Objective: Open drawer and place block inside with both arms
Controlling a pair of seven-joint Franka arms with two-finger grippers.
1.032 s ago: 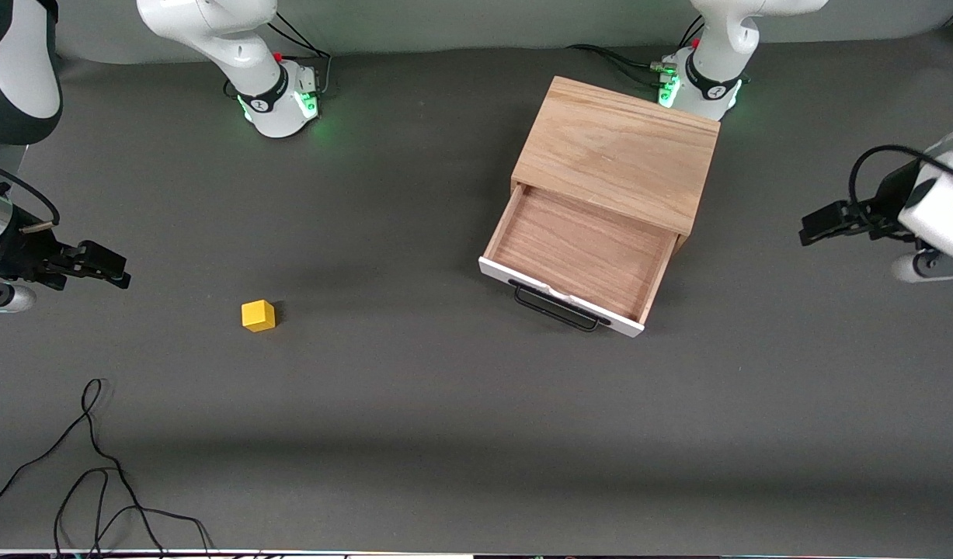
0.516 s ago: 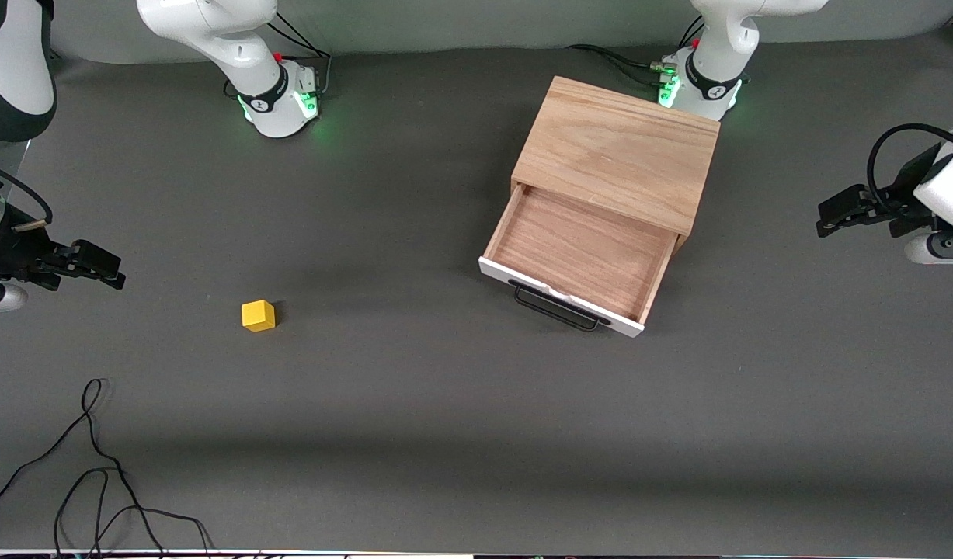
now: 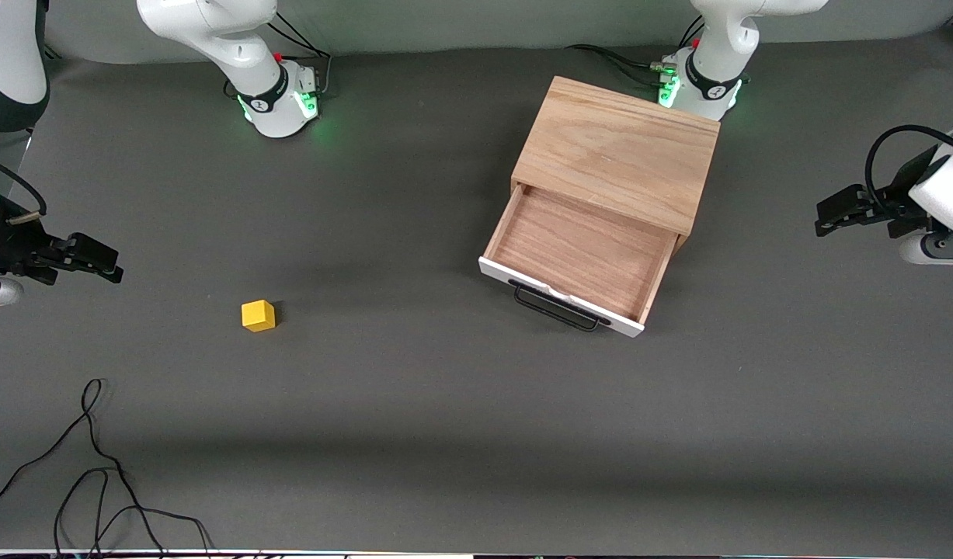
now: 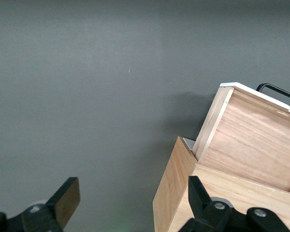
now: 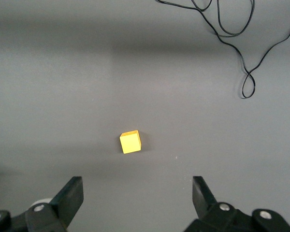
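Dark grey table point(image 3: 414, 435) holding a light oak cabinet point(image 3: 620, 151), its white-fronted, wood-lined drawer point(image 3: 577, 256) pulled open. Small yellow cube block point(image 3: 258, 316) sits on the table toward the right arm's end. Black right gripper point(image 3: 95, 260) and left gripper point(image 3: 837, 215) hover over the table's ends, fingers spread, empty.

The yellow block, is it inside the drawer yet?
No, the yellow block sits on the table, apart from the open drawer.
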